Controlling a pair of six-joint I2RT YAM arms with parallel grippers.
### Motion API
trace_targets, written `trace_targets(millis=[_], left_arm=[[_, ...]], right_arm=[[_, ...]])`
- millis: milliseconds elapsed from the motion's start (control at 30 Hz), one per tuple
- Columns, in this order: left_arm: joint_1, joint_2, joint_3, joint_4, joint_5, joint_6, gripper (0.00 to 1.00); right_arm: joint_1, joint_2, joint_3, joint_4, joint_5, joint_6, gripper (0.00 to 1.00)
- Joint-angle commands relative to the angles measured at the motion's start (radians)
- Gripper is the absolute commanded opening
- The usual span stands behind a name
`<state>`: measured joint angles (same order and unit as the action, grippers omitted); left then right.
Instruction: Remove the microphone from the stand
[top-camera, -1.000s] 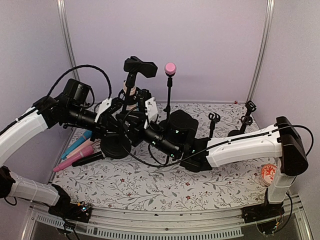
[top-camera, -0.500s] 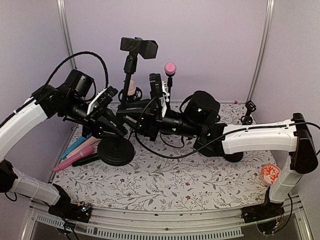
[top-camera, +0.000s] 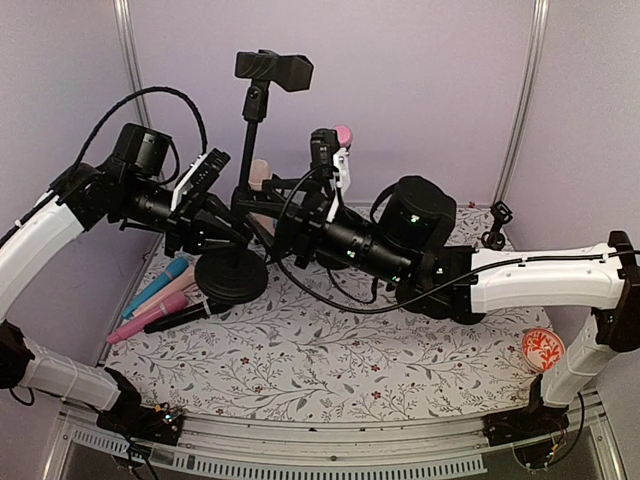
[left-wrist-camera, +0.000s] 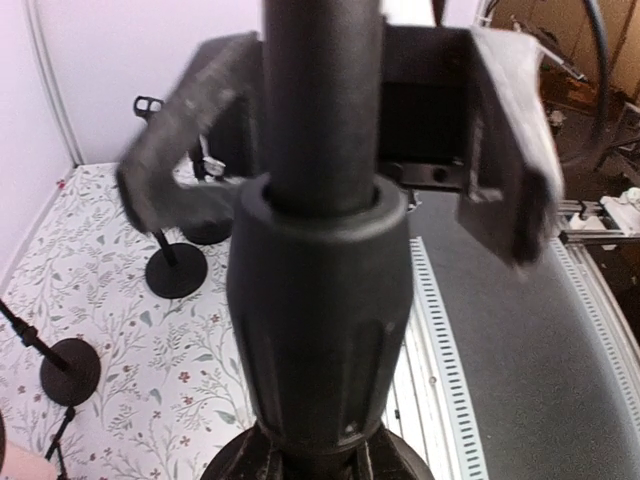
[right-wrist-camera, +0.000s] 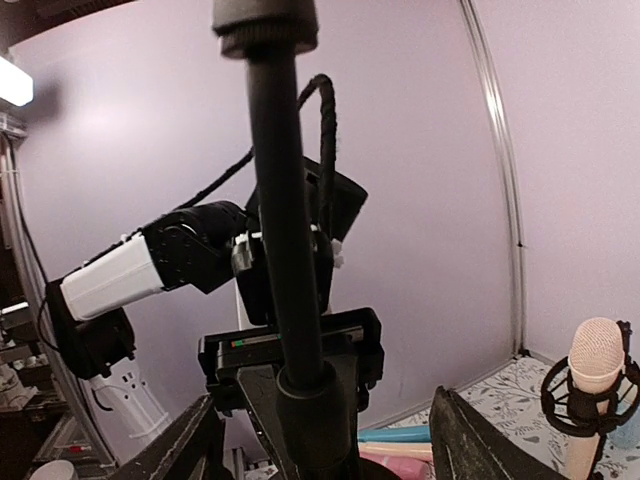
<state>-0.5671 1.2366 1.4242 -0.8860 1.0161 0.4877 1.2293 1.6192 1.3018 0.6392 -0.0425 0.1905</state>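
Observation:
A black stand with a round base (top-camera: 232, 278) and an upright pole (top-camera: 251, 125) carries a black clip (top-camera: 275, 70) at its top. No microphone sits in that clip. My left gripper (top-camera: 228, 222) is shut on the pole's thick lower collar (left-wrist-camera: 320, 290), which fills the left wrist view. My right gripper (top-camera: 285, 215) stands open, with a finger (right-wrist-camera: 190, 450) on either side of the pole (right-wrist-camera: 285, 220) and not touching it. A beige microphone (top-camera: 261, 175) (right-wrist-camera: 596, 365) sits in a shock mount just behind. A pink-headed microphone (top-camera: 343, 135) stands on a thin stand.
Blue, pink and black microphones (top-camera: 160, 300) lie on the floral mat at the left. Small empty stands (top-camera: 492, 228) (left-wrist-camera: 176, 270) stand at the back right. An orange-patterned disc (top-camera: 542, 350) lies by the right arm's base. Purple walls close the back and sides.
Both arms have risen and carried the black stand upward. The right gripper, shut before, has now opened off the pole. The left gripper keeps its hold.

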Motion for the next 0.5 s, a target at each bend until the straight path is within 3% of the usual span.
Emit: trace_targets(millis=[0,100,467], left_arm=[[0.015,-0.032,-0.009,0.161,-0.124,-0.050,0.00],[0.015,-0.035,-0.021,0.196,-0.163,-0.066,0.00],[0.015,-0.044,-0.044,0.199,-0.191,-0.052,0.00]], right_arm=[[0.075,0.037,0.074,-0.166,0.334,-0.080,0.69],[0.088,0.068,0.130,-0.220,0.420,-0.067,0.60],[0.094,0.152,0.226,-0.190,0.501,-0.065,0.34]])
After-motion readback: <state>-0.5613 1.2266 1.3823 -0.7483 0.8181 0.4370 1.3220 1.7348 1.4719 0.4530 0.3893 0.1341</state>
